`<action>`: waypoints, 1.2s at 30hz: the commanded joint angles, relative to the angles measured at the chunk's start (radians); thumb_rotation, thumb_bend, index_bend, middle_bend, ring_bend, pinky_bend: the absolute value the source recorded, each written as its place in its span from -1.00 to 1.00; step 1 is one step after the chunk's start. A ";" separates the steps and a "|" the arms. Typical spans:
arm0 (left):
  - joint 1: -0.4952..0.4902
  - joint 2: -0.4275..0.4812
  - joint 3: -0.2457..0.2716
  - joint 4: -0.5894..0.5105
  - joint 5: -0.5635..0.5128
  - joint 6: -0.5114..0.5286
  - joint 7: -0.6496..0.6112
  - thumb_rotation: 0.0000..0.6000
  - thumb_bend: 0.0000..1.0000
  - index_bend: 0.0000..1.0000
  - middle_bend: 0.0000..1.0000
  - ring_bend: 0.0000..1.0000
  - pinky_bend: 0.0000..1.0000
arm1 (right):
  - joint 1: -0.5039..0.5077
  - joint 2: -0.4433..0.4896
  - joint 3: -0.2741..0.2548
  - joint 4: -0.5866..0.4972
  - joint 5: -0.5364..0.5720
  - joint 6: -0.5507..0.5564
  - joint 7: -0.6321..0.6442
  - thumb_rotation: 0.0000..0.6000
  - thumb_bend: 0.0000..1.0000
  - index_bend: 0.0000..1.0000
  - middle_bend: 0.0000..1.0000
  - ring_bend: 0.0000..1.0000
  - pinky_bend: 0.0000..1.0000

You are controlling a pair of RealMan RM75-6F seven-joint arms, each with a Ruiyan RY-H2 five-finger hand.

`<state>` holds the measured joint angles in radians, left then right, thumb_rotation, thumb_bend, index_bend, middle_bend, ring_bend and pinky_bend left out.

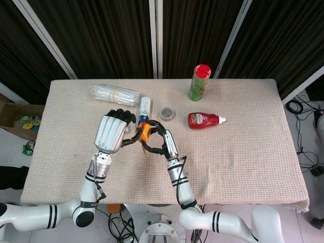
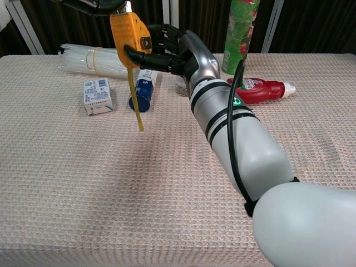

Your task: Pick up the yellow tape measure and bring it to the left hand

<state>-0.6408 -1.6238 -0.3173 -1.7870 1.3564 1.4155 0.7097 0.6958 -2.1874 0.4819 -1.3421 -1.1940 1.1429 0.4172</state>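
Both hands met above the table [image 1: 253,167], toward its far-left part. The right hand [image 2: 178,53] grasped the yellow tape measure [image 2: 125,30] between dark fingers, holding it in the air, with a length of blade [image 2: 133,100] hanging down from it. The left hand [image 1: 112,132] was raised just beside the case with its fingers [image 2: 92,5] reaching to it; whether they actually gripped it I could not tell. A small white box [image 2: 97,95] lay nearer the left edge.
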 commanded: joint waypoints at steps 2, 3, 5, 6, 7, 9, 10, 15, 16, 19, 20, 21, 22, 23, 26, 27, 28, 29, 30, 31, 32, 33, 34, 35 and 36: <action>-0.001 0.003 0.002 -0.001 -0.002 -0.001 0.002 0.25 0.02 0.06 0.04 -0.08 0.12 | 0.000 0.000 -0.001 0.002 0.001 -0.003 0.001 1.00 -0.11 0.26 -0.05 -0.13 -0.43; -0.002 0.004 0.002 -0.001 -0.004 -0.002 0.001 0.25 0.02 0.06 0.04 -0.08 0.12 | 0.001 0.000 -0.002 0.003 0.001 -0.004 0.001 1.00 -0.11 0.26 -0.05 -0.13 -0.43; -0.002 0.005 0.002 0.000 -0.006 -0.001 0.001 0.27 0.02 0.06 0.04 -0.08 0.12 | 0.001 0.002 -0.001 0.003 -0.001 -0.005 0.001 1.00 -0.11 0.26 -0.05 -0.13 -0.43; -0.002 0.005 0.002 0.000 -0.007 -0.001 0.000 0.28 0.03 0.06 0.04 -0.08 0.12 | 0.001 0.002 -0.002 0.002 -0.001 -0.005 0.001 1.00 -0.11 0.26 -0.05 -0.13 -0.43; -0.003 0.007 0.002 -0.002 -0.010 -0.003 -0.002 0.29 0.05 0.06 0.04 -0.08 0.12 | 0.001 0.004 -0.001 0.001 -0.001 -0.006 0.001 1.00 -0.11 0.26 -0.05 -0.13 -0.43; -0.004 0.011 0.003 -0.005 -0.012 -0.006 -0.009 0.28 0.12 0.06 0.04 -0.08 0.12 | 0.000 0.005 -0.002 -0.001 -0.002 -0.005 -0.001 1.00 -0.10 0.26 -0.05 -0.14 -0.43; -0.004 0.012 0.003 -0.007 -0.012 -0.008 -0.013 0.33 0.17 0.06 0.04 -0.08 0.12 | 0.000 0.006 -0.002 -0.001 -0.001 -0.006 -0.001 1.00 -0.11 0.26 -0.05 -0.14 -0.43; -0.007 0.015 0.008 -0.008 -0.005 -0.014 -0.048 0.97 0.30 0.09 0.05 -0.08 0.12 | 0.000 0.007 -0.003 -0.002 0.002 -0.009 -0.004 1.00 -0.11 0.26 -0.05 -0.14 -0.43; -0.006 0.013 0.007 -0.009 -0.007 -0.014 -0.059 1.00 0.31 0.11 0.06 -0.07 0.13 | 0.000 0.007 -0.004 -0.001 0.002 -0.009 -0.004 1.00 -0.11 0.26 -0.05 -0.14 -0.43; -0.004 0.009 0.004 -0.015 -0.015 -0.017 -0.107 1.00 0.34 0.18 0.12 -0.04 0.16 | -0.002 0.008 -0.005 0.001 0.004 -0.011 -0.003 1.00 -0.11 0.26 -0.05 -0.14 -0.43; -0.003 0.008 0.003 -0.015 -0.017 -0.016 -0.115 1.00 0.34 0.20 0.13 -0.03 0.16 | -0.002 0.009 -0.005 0.002 0.004 -0.011 -0.003 1.00 -0.11 0.26 -0.05 -0.14 -0.43; -0.003 0.008 0.001 -0.013 -0.017 -0.014 -0.121 1.00 0.34 0.21 0.14 -0.02 0.17 | -0.003 0.010 -0.005 0.003 0.004 -0.011 -0.002 1.00 -0.11 0.26 -0.05 -0.14 -0.43; -0.003 0.008 0.000 -0.010 -0.015 -0.011 -0.123 1.00 0.34 0.23 0.15 -0.02 0.18 | -0.004 0.010 -0.005 0.003 0.005 -0.012 -0.001 1.00 -0.11 0.26 -0.05 -0.14 -0.43; -0.003 0.008 -0.001 -0.008 -0.014 -0.008 -0.125 1.00 0.34 0.24 0.16 -0.01 0.18 | -0.004 0.011 -0.005 0.004 0.005 -0.012 -0.001 1.00 -0.11 0.26 -0.05 -0.14 -0.43; -0.001 0.012 -0.007 -0.008 -0.010 0.001 -0.131 1.00 0.34 0.26 0.18 0.01 0.20 | -0.007 0.013 -0.008 0.006 0.005 -0.012 0.000 1.00 -0.12 0.26 -0.05 -0.14 -0.43; 0.001 0.015 -0.010 -0.009 -0.006 0.008 -0.134 1.00 0.34 0.26 0.18 0.02 0.20 | -0.008 0.014 -0.008 0.007 0.005 -0.011 0.000 1.00 -0.12 0.26 -0.05 -0.14 -0.43; 0.003 0.018 -0.014 -0.011 -0.004 0.014 -0.138 1.00 0.34 0.27 0.19 0.02 0.21 | -0.009 0.015 -0.008 0.007 0.005 -0.010 0.000 1.00 -0.12 0.26 -0.05 -0.14 -0.43; 0.006 0.023 -0.019 -0.015 -0.003 0.022 -0.146 1.00 0.34 0.28 0.20 0.03 0.22 | -0.011 0.017 -0.009 0.007 0.005 -0.009 0.000 1.00 -0.12 0.26 -0.05 -0.14 -0.43; 0.009 0.028 -0.024 -0.019 -0.005 0.026 -0.154 1.00 0.34 0.28 0.20 0.03 0.22 | -0.013 0.018 -0.011 0.007 0.005 -0.009 0.000 1.00 -0.12 0.26 -0.05 -0.14 -0.43; 0.014 0.034 -0.029 -0.022 -0.008 0.031 -0.164 1.00 0.34 0.29 0.21 0.04 0.23 | -0.015 0.020 -0.012 0.008 0.005 -0.008 0.000 1.00 -0.12 0.26 -0.05 -0.14 -0.43; 0.020 0.044 -0.038 -0.026 -0.015 0.038 -0.180 1.00 0.34 0.29 0.21 0.04 0.23 | -0.019 0.022 -0.016 0.007 0.005 -0.007 0.000 1.00 -0.12 0.26 -0.05 -0.14 -0.43; 0.025 0.051 -0.045 -0.028 -0.020 0.043 -0.194 1.00 0.34 0.29 0.21 0.04 0.23 | -0.022 0.025 -0.019 0.007 0.005 -0.005 -0.001 1.00 -0.12 0.26 -0.05 -0.14 -0.43; 0.031 0.060 -0.053 -0.030 -0.025 0.049 -0.209 1.00 0.34 0.29 0.21 0.04 0.23 | -0.026 0.027 -0.023 0.007 0.004 -0.003 -0.001 1.00 -0.12 0.26 -0.05 -0.14 -0.43; 0.037 0.070 -0.061 -0.031 -0.029 0.055 -0.226 1.00 0.34 0.29 0.21 0.04 0.23 | -0.031 0.030 -0.027 0.006 0.004 0.000 -0.002 1.00 -0.12 0.26 -0.05 -0.14 -0.43; 0.046 0.084 -0.073 -0.032 -0.036 0.062 -0.253 1.00 0.34 0.29 0.21 0.04 0.23 | -0.039 0.035 -0.035 0.006 0.003 0.004 -0.003 1.00 -0.12 0.26 -0.05 -0.14 -0.43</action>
<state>-0.6098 -1.5613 -0.3712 -1.8142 1.3324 1.4635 0.4891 0.6627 -2.1565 0.4526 -1.3357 -1.1903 1.1430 0.4154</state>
